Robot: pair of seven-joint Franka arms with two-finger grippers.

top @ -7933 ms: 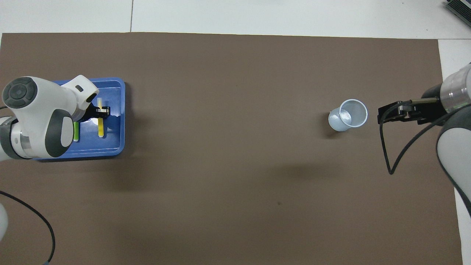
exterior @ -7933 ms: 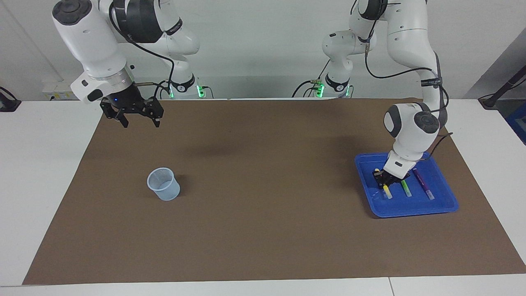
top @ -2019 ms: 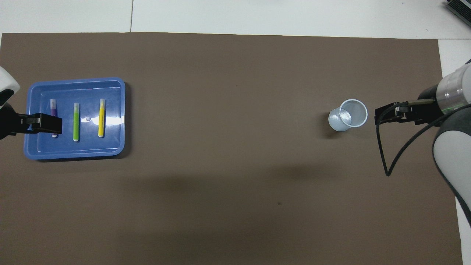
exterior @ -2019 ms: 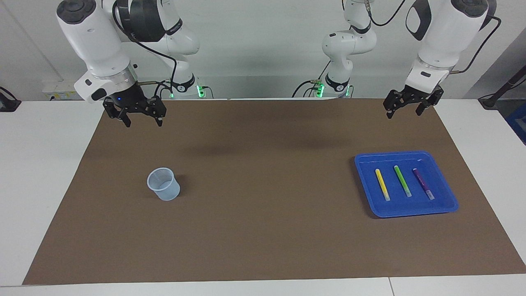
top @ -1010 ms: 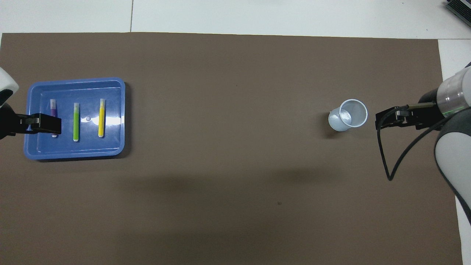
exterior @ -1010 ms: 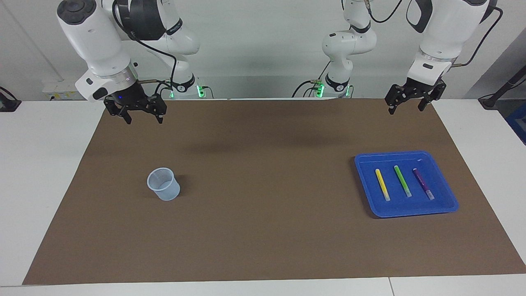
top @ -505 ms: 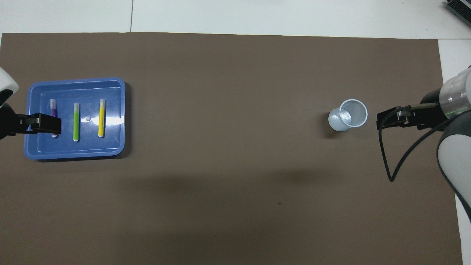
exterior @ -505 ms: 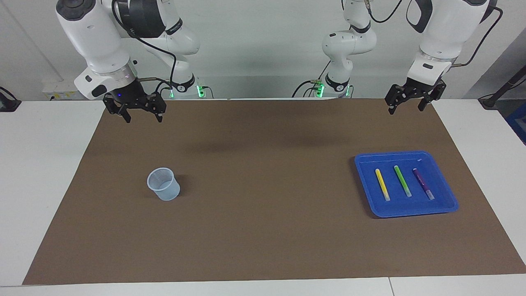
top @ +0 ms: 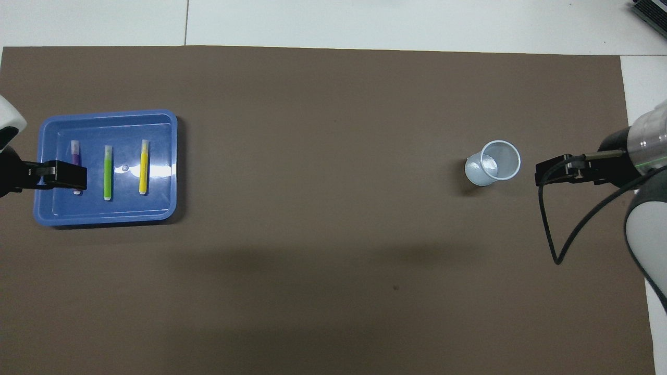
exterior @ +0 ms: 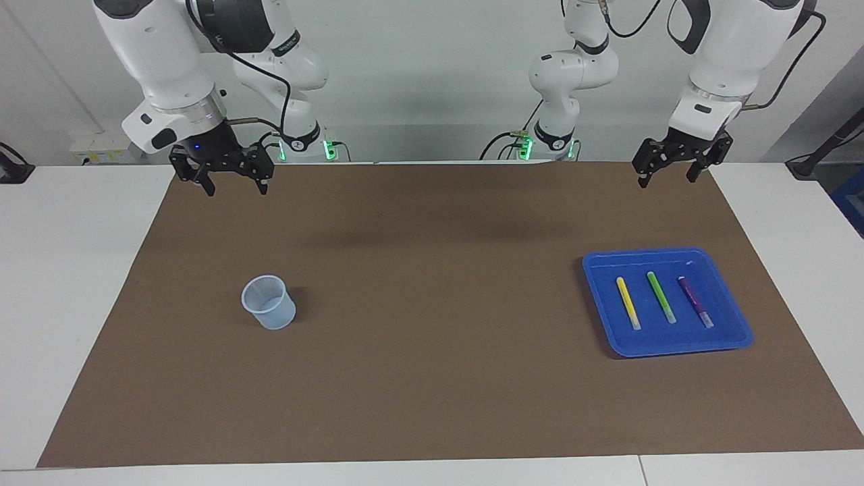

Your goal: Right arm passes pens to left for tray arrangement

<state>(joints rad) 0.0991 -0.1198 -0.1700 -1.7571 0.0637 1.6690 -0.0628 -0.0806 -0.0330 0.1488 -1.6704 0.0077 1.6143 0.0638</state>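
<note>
Yellow pen (exterior: 628, 303), green pen (exterior: 660, 296) and purple pen (exterior: 694, 302) lie side by side in the blue tray (exterior: 732, 340). Left gripper (exterior: 665, 175) and right gripper (exterior: 234, 187) hang raised near the robots, fingers spread, empty. Translucent cup (exterior: 269, 302) stands well apart from the tray.

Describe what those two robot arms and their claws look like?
Both arms are glossy white with dark grey joint caps and loose black cables. The right arm has a silver wrist ring; the right gripper, a black claw, shows a small blue light. The left gripper is a similar black claw without one.
</note>
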